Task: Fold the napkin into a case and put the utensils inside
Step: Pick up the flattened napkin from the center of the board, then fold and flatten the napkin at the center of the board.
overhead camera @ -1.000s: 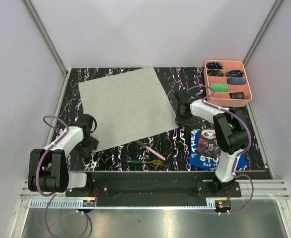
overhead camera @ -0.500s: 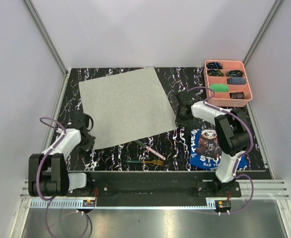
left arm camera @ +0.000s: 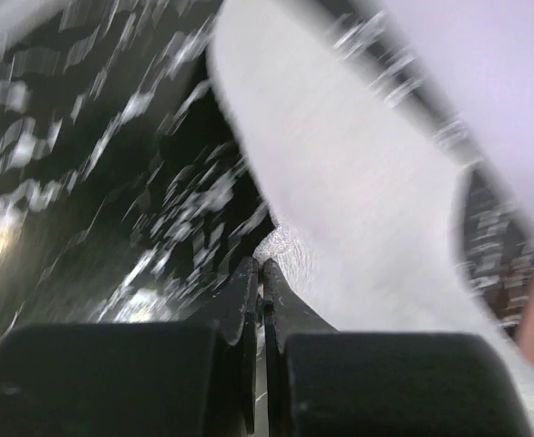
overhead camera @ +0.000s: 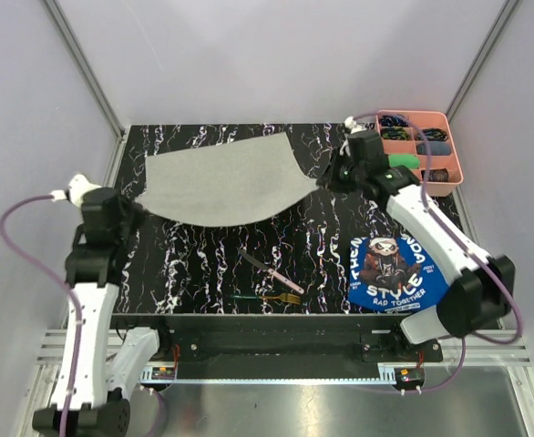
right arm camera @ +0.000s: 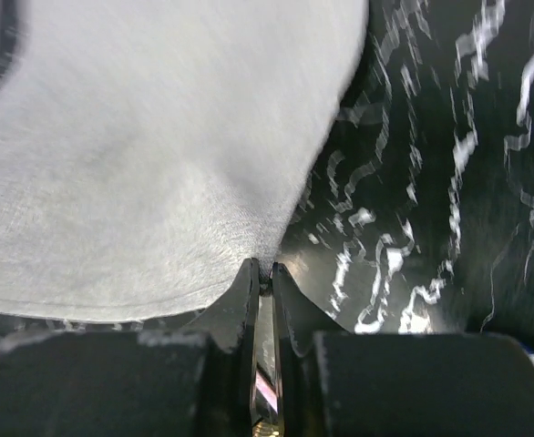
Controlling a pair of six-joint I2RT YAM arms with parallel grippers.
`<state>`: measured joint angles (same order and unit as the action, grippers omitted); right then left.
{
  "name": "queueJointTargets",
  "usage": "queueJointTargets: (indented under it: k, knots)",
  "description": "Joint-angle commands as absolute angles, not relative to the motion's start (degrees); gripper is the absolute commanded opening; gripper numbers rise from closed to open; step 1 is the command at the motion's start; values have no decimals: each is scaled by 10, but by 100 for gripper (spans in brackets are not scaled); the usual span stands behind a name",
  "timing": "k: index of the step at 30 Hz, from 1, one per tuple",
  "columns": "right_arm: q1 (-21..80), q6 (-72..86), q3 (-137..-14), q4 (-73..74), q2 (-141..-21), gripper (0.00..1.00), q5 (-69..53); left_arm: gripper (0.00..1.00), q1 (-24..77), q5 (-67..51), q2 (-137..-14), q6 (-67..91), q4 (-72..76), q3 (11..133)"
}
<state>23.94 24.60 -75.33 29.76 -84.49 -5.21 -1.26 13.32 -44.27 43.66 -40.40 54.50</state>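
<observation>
The light grey napkin [overhead camera: 221, 182] lies with its far part on the black marbled table, and its near edge hangs lifted in a curve. My left gripper [overhead camera: 138, 212] is shut on the napkin's left corner [left arm camera: 290, 246]. My right gripper [overhead camera: 327, 177] is shut on its right corner [right arm camera: 272, 255]. In both wrist views the cloth [left arm camera: 358, 173] [right arm camera: 158, 155] spreads away from the closed tips [left arm camera: 261, 266] [right arm camera: 262, 267]. It is one sheet; no case is in view. The utensils lie near the front: a pink-handled knife [overhead camera: 281, 278] and a green-handled fork [overhead camera: 253, 297].
A pink compartment tray [overhead camera: 458, 169] with small items stands at the back right, just right of my right wrist. A blue printed cloth [overhead camera: 396, 270] lies at the front right. Grey walls and metal frame posts enclose the table.
The left gripper shut on the napkin's near left corner. Both arms then rose and swung toward the back, lifting the near edge off the table.
</observation>
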Motion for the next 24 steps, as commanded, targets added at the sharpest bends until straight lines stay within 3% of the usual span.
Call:
queueJointTargets:
  k: [1, 7, 11, 17, 24]
  knots:
    - [257, 193, -837, 289, -758, 0, -74, 0, -16, 142, -422, 353, -378, 703]
    - [261, 159, -958, 285, -706, 0, -69, 0, -16, 142, -468, 302, -390, 907]
    - [261, 155, -1048, 296, -734, 0, -51, 0, -16, 143, -511, 308, -389, 978]
    - [244, 156, -1129, 293, -837, 0, -42, 0, -16, 166, -573, 311, -297, 947]
    - [204, 149, -1203, 246, -1017, 0, -76, 0, -50, 141, -728, 306, -183, 895]
